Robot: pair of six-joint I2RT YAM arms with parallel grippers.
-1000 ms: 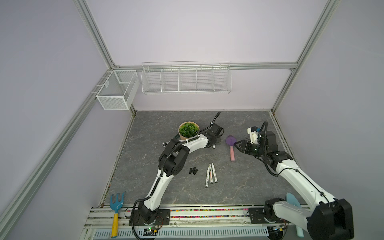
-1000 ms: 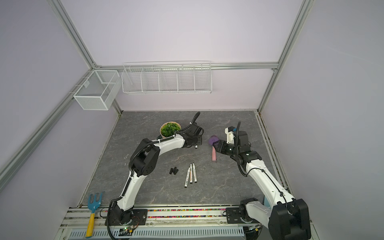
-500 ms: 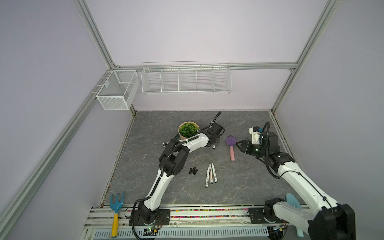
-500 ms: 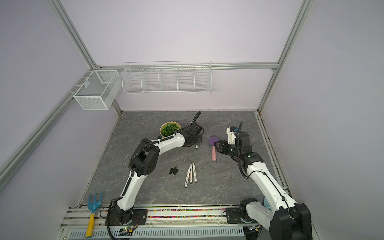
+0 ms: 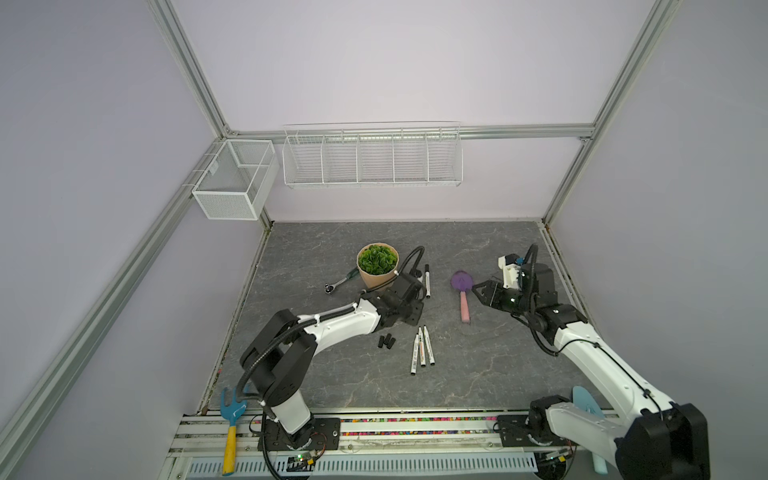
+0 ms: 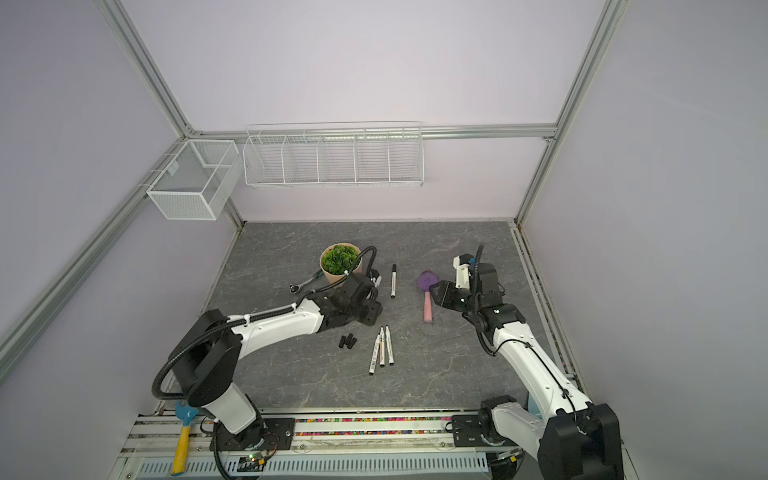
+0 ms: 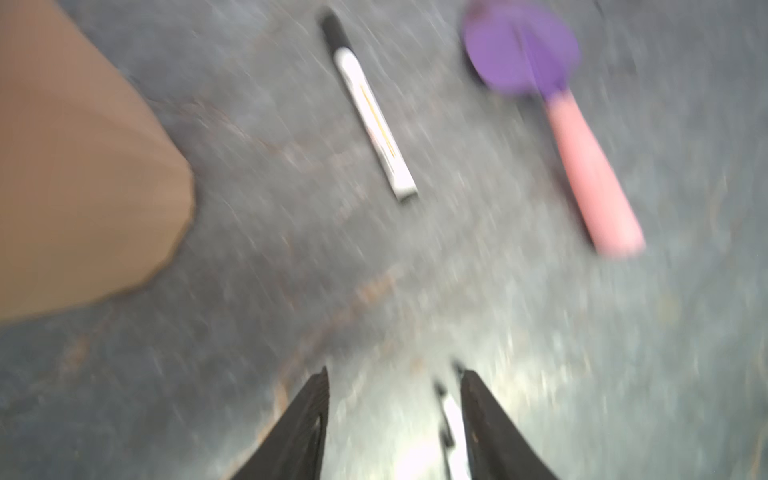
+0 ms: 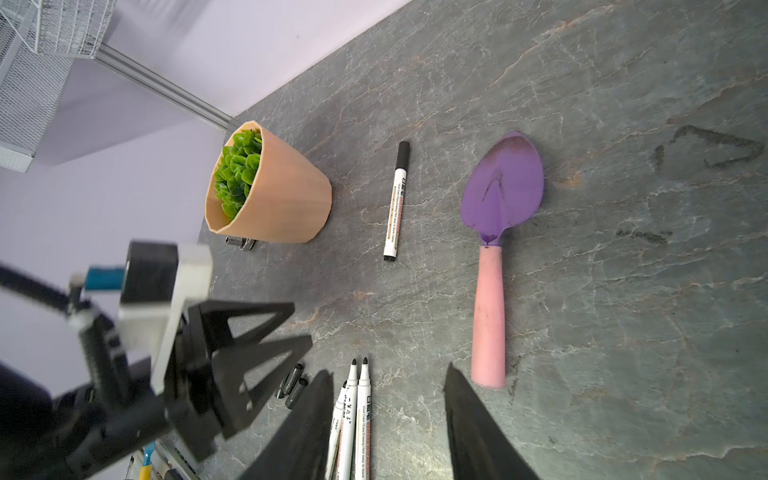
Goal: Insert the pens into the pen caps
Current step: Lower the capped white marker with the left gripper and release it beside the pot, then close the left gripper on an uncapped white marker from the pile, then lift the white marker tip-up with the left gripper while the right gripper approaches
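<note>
Left arm reaches low over the table (image 5: pixel 316 257); left claw (image 7: pixel 392 376) half open, empty, near three pens (image 5: pixel 422 349); right claw (image 5: pixel 475 289) parted, empty, beside scoop (image 5: pixel 464 305). Bare table toward near edge.

Pens (image 5: pixel 422 347) four; loose caps (image 5: pixel 386 341) three; scoop (image 5: pixel 464 305), pot (image 5: pixel 375 281), wrench (image 5: pixel 338 285) one each.

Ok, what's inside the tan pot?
Green leaves fill the tan pot up to its rim; whatever lies beneath them, soil or filler, is covered.
</note>
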